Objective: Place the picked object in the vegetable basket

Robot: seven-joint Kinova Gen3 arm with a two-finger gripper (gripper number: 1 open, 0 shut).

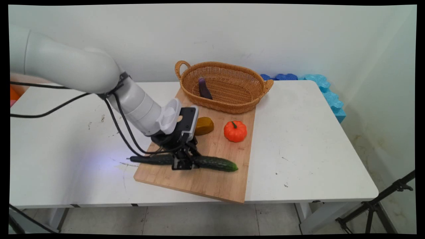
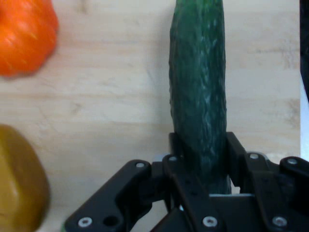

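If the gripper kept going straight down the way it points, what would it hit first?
The cucumber: the gripper already straddles it, fingers on either side. Right beneath lies the cutting board.

Cucumber: long, dark green, bumpy-skinned, held just above the near part of a wooden board, clamped near mid-length between the tool's fingers.

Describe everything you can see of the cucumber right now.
The cucumber is long, dark green and bumpy-skinned, held just above the near part of the wooden cutting board, its left end reaching past the board's edge over the table. The gripper straddles its middle, a black finger pressed on either side. Nothing else touches it; the pumpkin sits apart.
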